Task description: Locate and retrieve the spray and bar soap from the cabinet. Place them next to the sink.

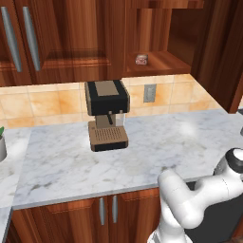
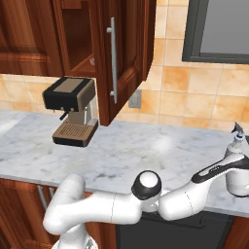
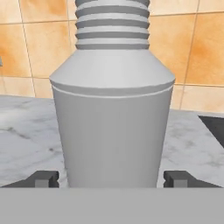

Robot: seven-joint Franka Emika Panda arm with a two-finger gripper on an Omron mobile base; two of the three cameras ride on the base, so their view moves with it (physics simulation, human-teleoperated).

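spray (image 3: 111,113) between claw (image 3: 111,178) tips, seemingly unclamped

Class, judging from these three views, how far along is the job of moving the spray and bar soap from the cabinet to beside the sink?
Done, apparently: the spray stands upright on the counter, out of the cabinet. In hand: the gripper has its fingertips either side of the bottle with gaps showing, so it looks released. Left: the bar soap sits on the cabinet shelf and needs fetching.
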